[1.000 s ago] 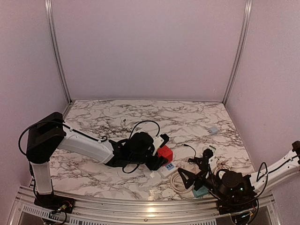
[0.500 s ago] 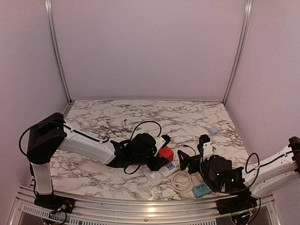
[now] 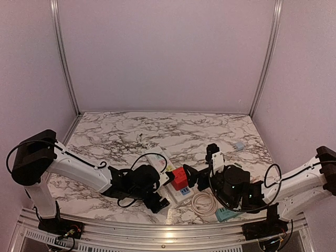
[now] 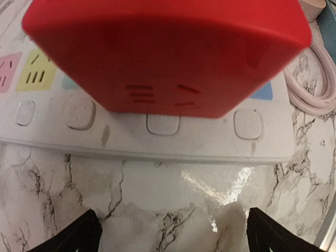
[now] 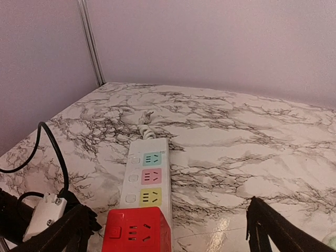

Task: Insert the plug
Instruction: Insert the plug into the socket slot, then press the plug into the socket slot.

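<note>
— On the marble table (image 3: 220,131), seen from above, where is the red plug (image 3: 180,177)?
— It sits on top of the white power strip (image 3: 157,160), toward the strip's near end, between the two arms. The left gripper (image 3: 160,191) lies low just beside the strip, on its left. Its jaws are spread and hold nothing.
— And the other arm?
— The right gripper (image 3: 202,164) is just right of the plug, jaws wide too and holding nothing. A coiled pale cable (image 3: 202,203) lies by the strip's near end. A teal object (image 3: 226,213) sits beside it at the table edge, and a small light-blue piece (image 3: 239,146) lies well apart at the far right.
— Left wrist view?
— The plug fills the upper frame, with slots on the side facing the camera. A row of buttons (image 4: 163,123) on the strip runs beneath it. The dark fingertips (image 4: 79,236) show in the bottom corners, far apart and clear of both plug and strip, with bare marble between them.
— Is it pushed fully home?
— I can't tell.
— Right wrist view?
— The strip runs away from the camera. Its coloured sockets (image 5: 152,157), teal, pink and yellow, are uncovered, and the plug is at the bottom of the frame. This arm's fingertips (image 5: 278,226) stand wide at the lower corners, touching nothing.
</note>
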Available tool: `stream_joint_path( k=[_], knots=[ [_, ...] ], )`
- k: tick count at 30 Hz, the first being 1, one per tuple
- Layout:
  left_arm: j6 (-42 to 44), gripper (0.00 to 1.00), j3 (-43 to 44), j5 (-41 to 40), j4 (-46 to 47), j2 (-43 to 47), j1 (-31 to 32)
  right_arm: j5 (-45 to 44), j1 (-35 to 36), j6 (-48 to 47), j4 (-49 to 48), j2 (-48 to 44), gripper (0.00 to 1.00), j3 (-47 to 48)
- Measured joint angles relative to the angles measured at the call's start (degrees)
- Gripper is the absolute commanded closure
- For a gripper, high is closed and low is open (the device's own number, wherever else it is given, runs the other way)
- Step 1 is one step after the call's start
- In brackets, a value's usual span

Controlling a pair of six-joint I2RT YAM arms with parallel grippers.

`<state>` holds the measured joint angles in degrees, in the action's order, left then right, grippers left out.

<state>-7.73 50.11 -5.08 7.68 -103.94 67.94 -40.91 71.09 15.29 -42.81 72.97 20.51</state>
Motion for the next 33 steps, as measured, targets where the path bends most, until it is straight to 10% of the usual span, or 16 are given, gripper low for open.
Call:
stream_joint_path(
  k=[18,33],
  knots=[
    [-11.47,0.01,-29.55,-10.01,6.51,39.76,4.94,6.12,-5.05,4.09,-2.86,31.87,0.02,10.49],
    [-12.46,0.01,-35.6,-16.52,16.5,36.3,9.84,13.92,-3.06,5.62,6.12,18.69,0.01,16.17]
  ],
)
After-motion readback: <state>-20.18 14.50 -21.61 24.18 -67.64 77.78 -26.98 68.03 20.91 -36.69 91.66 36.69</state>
